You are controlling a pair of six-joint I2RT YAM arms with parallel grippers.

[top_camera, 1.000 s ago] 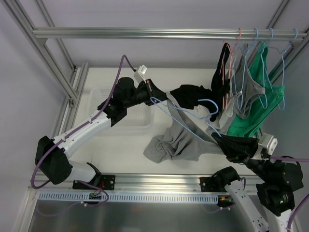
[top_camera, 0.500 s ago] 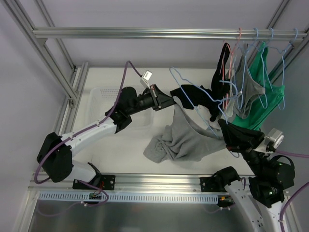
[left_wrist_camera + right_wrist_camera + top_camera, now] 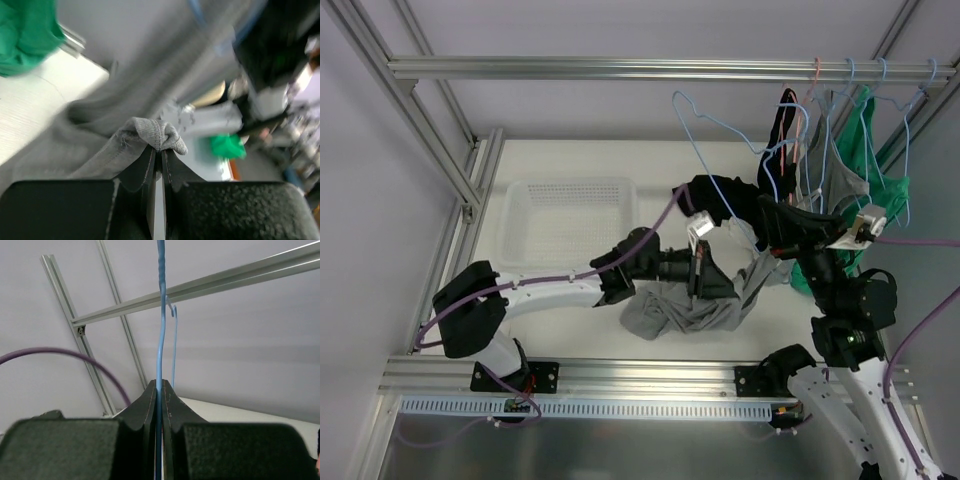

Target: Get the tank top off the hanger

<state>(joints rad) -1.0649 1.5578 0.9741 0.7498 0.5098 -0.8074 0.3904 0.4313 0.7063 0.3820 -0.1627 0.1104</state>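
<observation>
The left gripper (image 3: 159,150) pinches a fold of the grey tank top (image 3: 665,312), bunched on the table (image 3: 570,335) near its front edge. The right gripper (image 3: 160,389) is clamped on the blue hanger (image 3: 159,340), raised beside hung clothes (image 3: 840,190).

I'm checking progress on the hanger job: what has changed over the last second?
The right gripper, shut on the blue hanger, lifted it up and away toward the rail. The left gripper, pinching the grey tank top, swung from beside the basket toward the near middle, pulling the fabric away from the hanger. The basket and the hanging clothes stayed put.
</observation>
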